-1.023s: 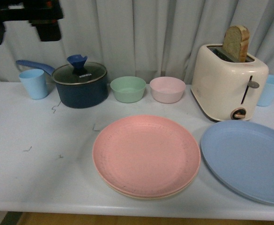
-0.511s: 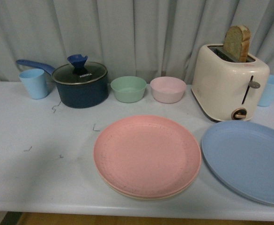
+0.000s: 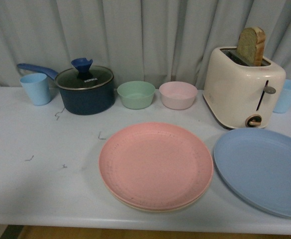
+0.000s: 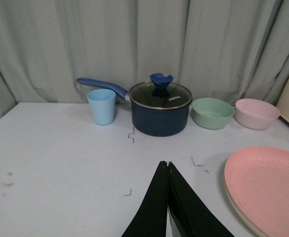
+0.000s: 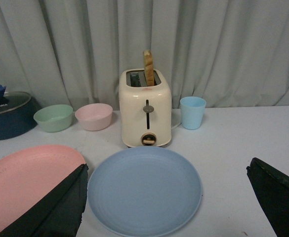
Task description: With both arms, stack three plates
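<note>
The pink plate (image 3: 155, 164) lies on top of the beige plate (image 3: 150, 206), of which only a thin rim shows under it. To their right the blue plate (image 3: 262, 169) rests flat on the table. Neither arm shows in the front view. In the left wrist view my left gripper (image 4: 167, 164) is shut with nothing in it, above the table beside the pink plate (image 4: 268, 185). Seen from the right wrist, my right gripper (image 5: 166, 170) stands wide open, with the blue plate (image 5: 144, 190) between its fingers, apart from both.
Along the back stand a light blue cup (image 3: 35, 88), a dark blue lidded pot (image 3: 84, 89), a green bowl (image 3: 136, 94), a pink bowl (image 3: 178, 95), a cream toaster (image 3: 242, 87) holding a bread slice, and a second blue cup (image 3: 287, 94). A curtain hangs behind.
A black arm part at the top left of the front view one second ago has gone out of view. The plates have not moved.
</note>
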`<state>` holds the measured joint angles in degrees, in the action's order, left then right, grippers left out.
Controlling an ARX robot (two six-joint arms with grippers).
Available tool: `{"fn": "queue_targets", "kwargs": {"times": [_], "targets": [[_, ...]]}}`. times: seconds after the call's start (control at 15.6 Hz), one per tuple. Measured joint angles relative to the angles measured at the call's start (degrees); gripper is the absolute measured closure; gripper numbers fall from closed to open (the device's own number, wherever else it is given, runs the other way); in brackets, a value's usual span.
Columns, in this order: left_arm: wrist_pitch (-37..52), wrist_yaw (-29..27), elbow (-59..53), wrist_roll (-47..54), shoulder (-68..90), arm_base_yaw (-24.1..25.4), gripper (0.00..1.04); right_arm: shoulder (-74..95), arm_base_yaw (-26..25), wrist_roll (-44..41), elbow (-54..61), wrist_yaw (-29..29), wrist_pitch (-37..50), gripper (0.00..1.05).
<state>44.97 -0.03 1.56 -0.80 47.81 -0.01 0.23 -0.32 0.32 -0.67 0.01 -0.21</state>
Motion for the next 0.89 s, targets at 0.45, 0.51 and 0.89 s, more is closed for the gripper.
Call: {"fn": "queue_targets", "kwargs": {"times": [0.45, 0.51, 0.89], "targets": [[-17.2, 0.0, -0.9, 0.0, -19.6, 0.0, 1.03, 0.0, 0.0, 0.0, 0.0, 0.0, 0.0, 0.06], [-19.1, 0.0, -0.9, 0.0, -21.9, 0.0, 1.03, 0.0, 0.0, 0.0, 0.0, 0.0, 0.0, 0.06], [-29.3, 0.0, -0.9, 0.0, -32.2, 0.0, 1.03, 0.0, 0.0, 0.0, 0.0, 0.0, 0.0, 0.06]]}}
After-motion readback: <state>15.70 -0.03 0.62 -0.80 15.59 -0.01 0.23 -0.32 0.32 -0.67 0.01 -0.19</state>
